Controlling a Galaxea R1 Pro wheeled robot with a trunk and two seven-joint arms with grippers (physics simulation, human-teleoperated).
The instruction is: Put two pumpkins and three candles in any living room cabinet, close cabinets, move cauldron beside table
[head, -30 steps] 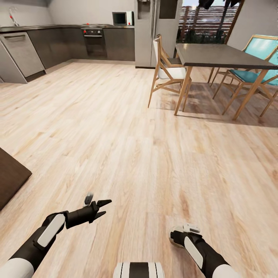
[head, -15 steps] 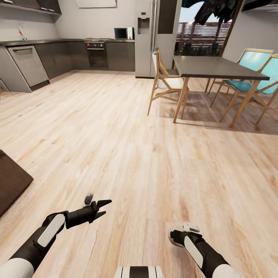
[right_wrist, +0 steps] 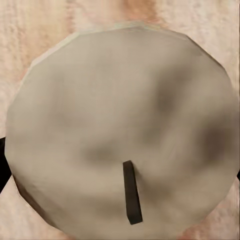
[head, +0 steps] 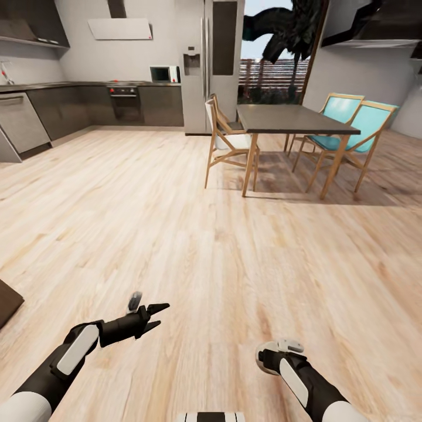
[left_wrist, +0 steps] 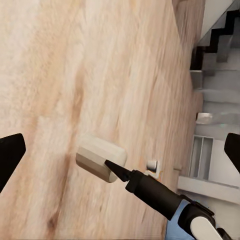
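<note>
The candle, a pale round stub with a short dark wick, is sitting between the fingers of the right claw. Black finger edges are pressing at both its sides in the right wrist view, so this claw is closing on the candle. In the left wrist view the same candle is showing as a pale block at the tip of the right arm's black finger, hanging over the wooden floor.

The left claw is hovering off to the left of the right claw, well apart from it and carrying nothing. Its fingers are spreading wide, one at each edge of the left wrist view.

Far ahead of both claws, a dark-topped dining table is standing on slim wooden legs, with a white-seated chair on one side and two teal chairs on the other. Beyond it, a tall fridge and grey kitchen cupboards are lining the far wall. To the left of the left claw, a dark brown corner is poking in at the edge; I cannot tell what it belongs to.
</note>
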